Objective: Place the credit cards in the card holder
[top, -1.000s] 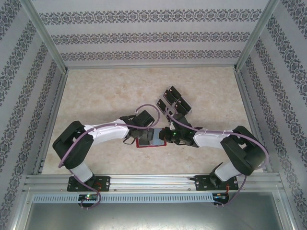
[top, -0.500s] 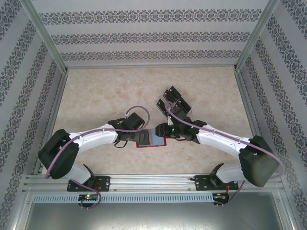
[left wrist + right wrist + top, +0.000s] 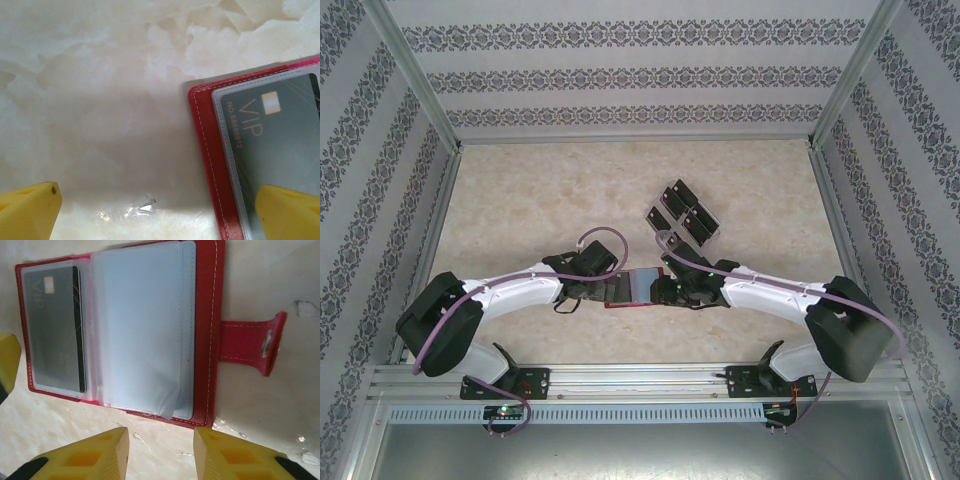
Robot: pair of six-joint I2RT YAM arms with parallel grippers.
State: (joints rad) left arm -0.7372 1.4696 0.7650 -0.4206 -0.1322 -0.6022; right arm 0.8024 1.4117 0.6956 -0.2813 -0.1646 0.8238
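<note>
Looking down at my table [image 3: 540,200], I see the red card holder [image 3: 632,288] lying open between both arms, barely filled.
One card [image 3: 55,330] sits in the pocket on the left arm's side. The loose credit cards [image 3: 682,212] wait clustered farther back, so I judge most of the job remains. My left gripper [image 3: 159,210] is spread wide and empty, one fingertip [image 3: 287,212] over the holder's edge; whether it presses, I cannot tell. My right gripper [image 3: 161,445] hangs partly open, empty, beside the holder.

The top camera is looking down from high behind six o'clock of the counter [image 3: 570,190], far off. Both wrist cameras are facing down very close, sharing the open card holder [image 3: 206,315].
</note>
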